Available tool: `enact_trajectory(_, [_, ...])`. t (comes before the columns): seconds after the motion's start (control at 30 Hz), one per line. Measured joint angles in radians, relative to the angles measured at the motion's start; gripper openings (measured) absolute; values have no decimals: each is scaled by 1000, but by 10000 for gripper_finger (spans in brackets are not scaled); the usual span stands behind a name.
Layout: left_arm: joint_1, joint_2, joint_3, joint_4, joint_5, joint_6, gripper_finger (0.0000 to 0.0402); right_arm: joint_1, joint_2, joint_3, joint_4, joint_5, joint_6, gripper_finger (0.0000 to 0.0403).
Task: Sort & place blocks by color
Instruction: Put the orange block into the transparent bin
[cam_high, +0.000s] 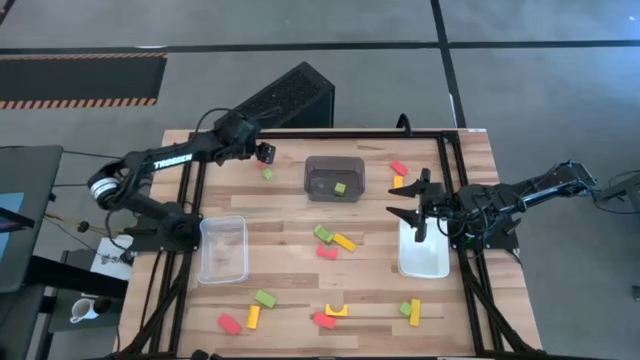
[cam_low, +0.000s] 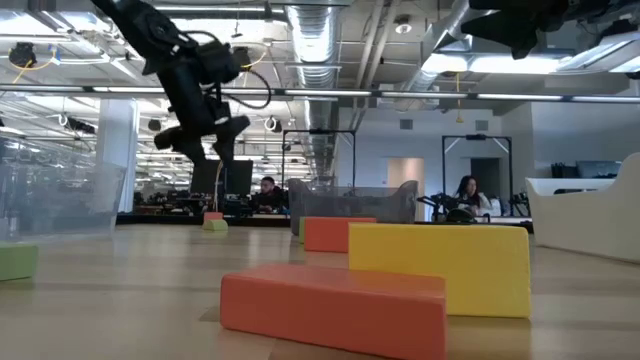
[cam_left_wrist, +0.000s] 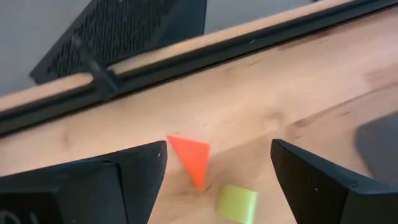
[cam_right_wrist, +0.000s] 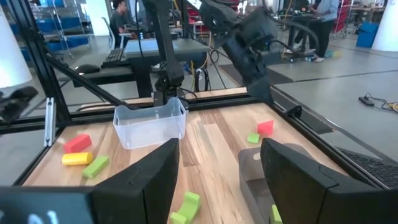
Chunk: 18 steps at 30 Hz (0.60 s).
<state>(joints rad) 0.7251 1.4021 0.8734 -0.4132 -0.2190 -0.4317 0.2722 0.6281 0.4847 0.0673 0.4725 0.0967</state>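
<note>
Three bins sit on the wooden table (cam_high: 300, 262), and their spacing suggests one per colour: a clear bin (cam_high: 223, 250) near the left arm's base, a dark grey bin (cam_high: 334, 177) toward the far middle with one light green block (cam_high: 341, 188) already inside it, and a white bin (cam_high: 423, 252) under the right arm. Most blocks lie loose on the wood, so to my eye the sorting has barely begun.

The left gripper (cam_high: 264, 152) hangs above the far left part of the table, just beside the grey bin, its fingers (cam_left_wrist: 127, 180) spread wide with nothing between them. Directly below and between those fingers lie a red triangular block (cam_left_wrist: 190, 157) and a small green cube (cam_left_wrist: 237, 203), close together, perhaps touching; neither is gripped. From overhead only the green one (cam_high: 268, 173) shows clearly, just nearer than the claw. It looks placed for a straight descent, though with two colours so close a clean pick of one seems tricky.

The right gripper (cam_high: 415, 210) hovers over the far end of the white bin, fingers partly apart and empty, apparently waiting. A red block (cam_high: 399, 168) and a yellow one (cam_high: 398, 181) lie just beyond it.

Smaller clusters: green, yellow and red pieces (cam_high: 333, 243) mid-table, and a scatter including a yellow arch (cam_high: 336, 310) along the near edge
</note>
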Motion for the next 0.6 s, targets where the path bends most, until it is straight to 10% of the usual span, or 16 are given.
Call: enact_trajectory(0.6, [39, 274, 57, 22, 47, -45, 273, 0, 0, 0, 0, 15, 1, 248])
